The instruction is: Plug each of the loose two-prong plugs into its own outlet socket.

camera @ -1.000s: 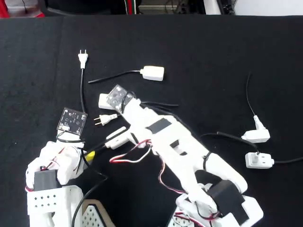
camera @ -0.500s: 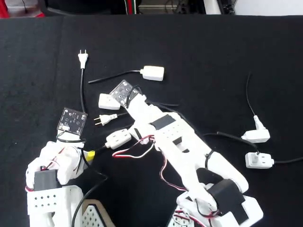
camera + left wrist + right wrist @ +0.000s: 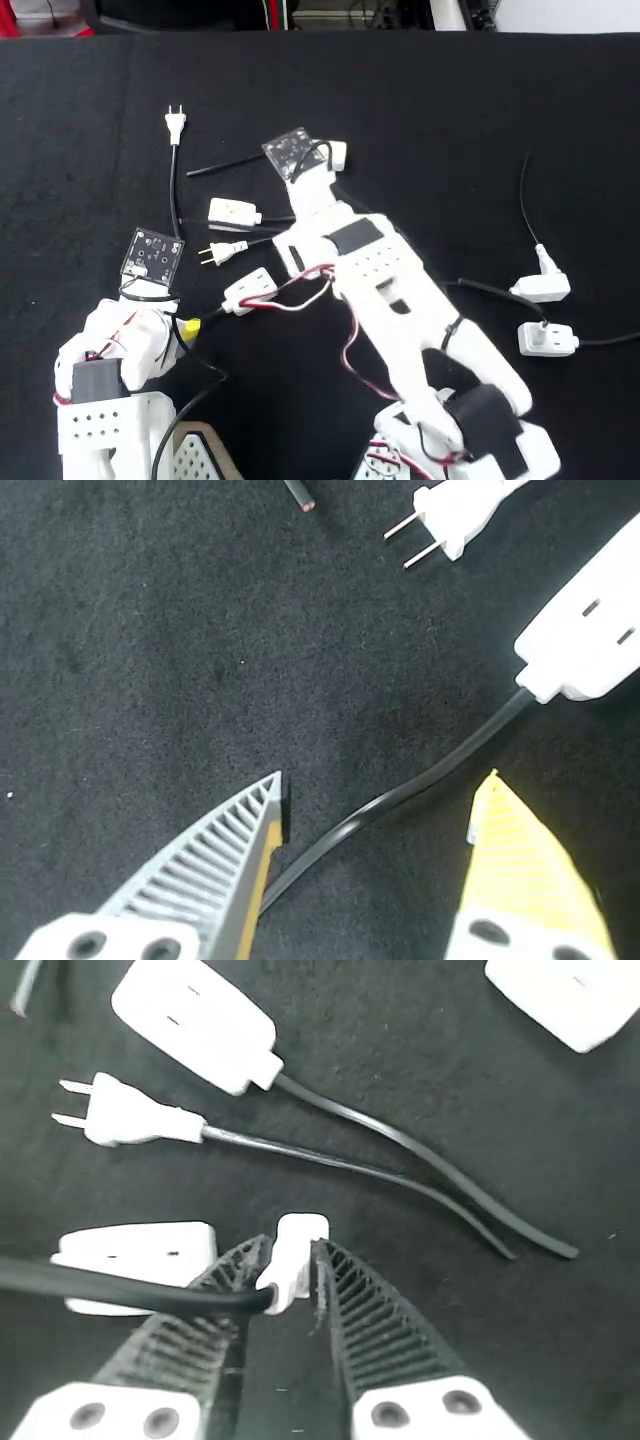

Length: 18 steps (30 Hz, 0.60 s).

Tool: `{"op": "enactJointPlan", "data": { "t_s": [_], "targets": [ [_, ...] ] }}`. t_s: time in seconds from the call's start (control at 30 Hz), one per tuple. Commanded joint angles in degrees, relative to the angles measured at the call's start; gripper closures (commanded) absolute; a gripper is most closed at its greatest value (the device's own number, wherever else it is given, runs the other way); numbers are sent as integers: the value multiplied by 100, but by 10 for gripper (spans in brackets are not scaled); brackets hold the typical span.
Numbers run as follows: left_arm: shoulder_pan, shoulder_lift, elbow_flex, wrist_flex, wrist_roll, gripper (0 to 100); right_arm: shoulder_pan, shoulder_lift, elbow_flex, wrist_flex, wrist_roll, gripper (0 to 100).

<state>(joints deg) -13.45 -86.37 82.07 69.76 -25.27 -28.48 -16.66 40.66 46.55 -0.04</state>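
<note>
My right gripper (image 3: 290, 1252) is shut on a small white plug (image 3: 296, 1250) whose black cord trails off to one side; its prongs are hidden. Beyond it lie a loose two-prong plug (image 3: 125, 1120) and a white outlet socket (image 3: 195, 1020), with another outlet (image 3: 140, 1250) beside the fingers. From above, the right arm (image 3: 360, 260) stretches across the table middle over those pieces. My left gripper (image 3: 385, 777) stands open near the front left, a black cord (image 3: 400, 795) lying on the table between its fingers. That cord leads to an outlet (image 3: 590, 640), and a loose plug (image 3: 440, 520) lies past it.
A further plug (image 3: 175, 122) on a black cord lies at the far left. An outlet (image 3: 335, 152) peeks out beside the right wrist. At the right, an outlet (image 3: 540, 290) appears to hold a plug, and another outlet (image 3: 545, 338) sits just in front.
The right arm has swung its wrist toward the far side and rightward, uncovering the outlet at the left middle. The left arm has kept still.
</note>
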Motion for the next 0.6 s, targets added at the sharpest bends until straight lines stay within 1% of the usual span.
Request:
{"op": "enactJointPlan", "data": {
  "t_s": [0.0,0.13,0.27,0.37,0.57],
  "targets": [
    [-75,-53,-31,-18,-44,705,-378,-470,-233,141,-554,987],
    [-75,-53,-4,-35,-44,705,-809,-541,22,-9,-1055,987],
    [-75,-53,-4,-35,-44,705,-1037,-541,136,-114,-1152,987],
    [-75,-53,-4,-35,-44,705,-1064,-541,127,-35,-1389,987],
    [-75,-53,-4,-35,-44,705,-1125,-532,154,141,-1407,987]
  ]
}}
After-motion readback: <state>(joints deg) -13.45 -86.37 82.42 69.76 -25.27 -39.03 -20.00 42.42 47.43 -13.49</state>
